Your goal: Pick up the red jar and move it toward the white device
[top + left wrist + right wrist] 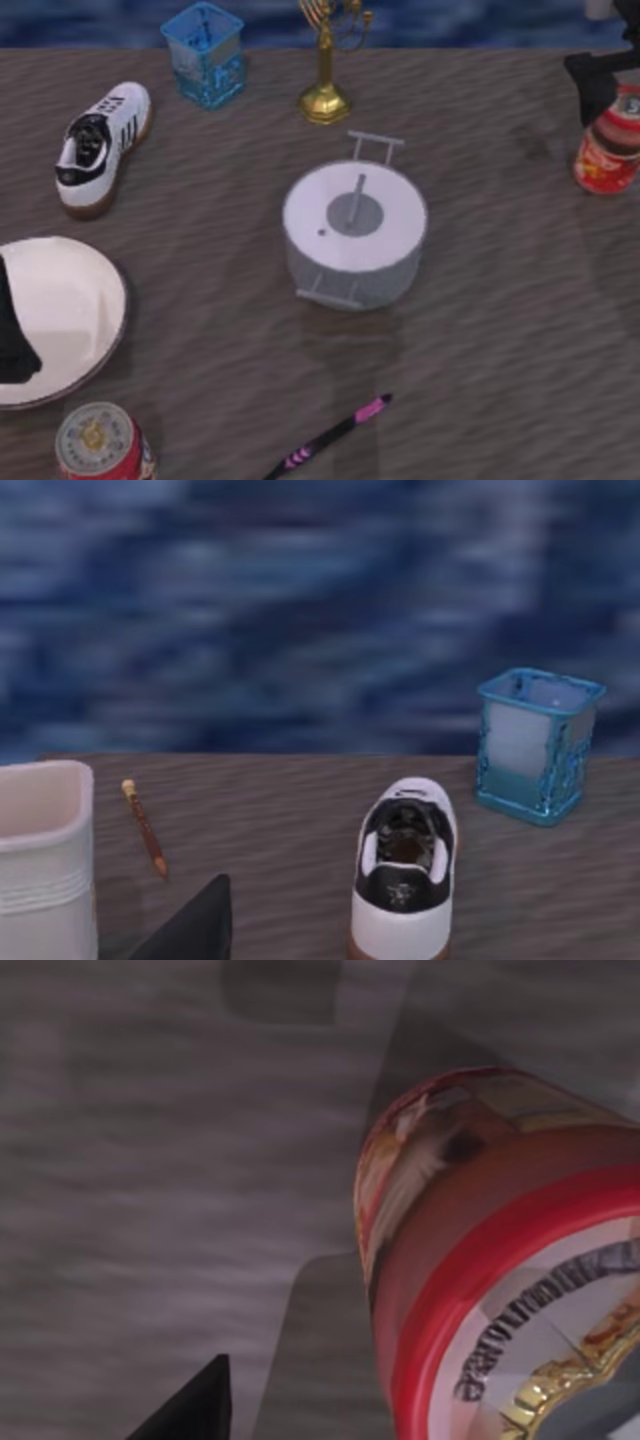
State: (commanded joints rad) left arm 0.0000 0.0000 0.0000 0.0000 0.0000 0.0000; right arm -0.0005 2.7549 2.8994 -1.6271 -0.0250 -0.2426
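The red jar [603,157] stands near the table's far right edge, and its lid and dark band are partly covered by my right gripper [598,82], which hangs over its top. The right wrist view shows the jar [470,1260] close up beside one dark fingertip [198,1408]. The jaws stand apart and the jar is not clasped. The white device [355,232], a squat cylinder with a grey disc, a rod and two rail handles, sits at the table's middle, well left of the jar. My left gripper [12,335] is parked over the white plate.
A white plate [70,300] lies at the left, with a red can with a silver top [100,442] in front of it. A shoe [100,145], blue holder [205,52] and gold candelabra [325,70] stand at the back. A black-pink pen [330,435] lies in front.
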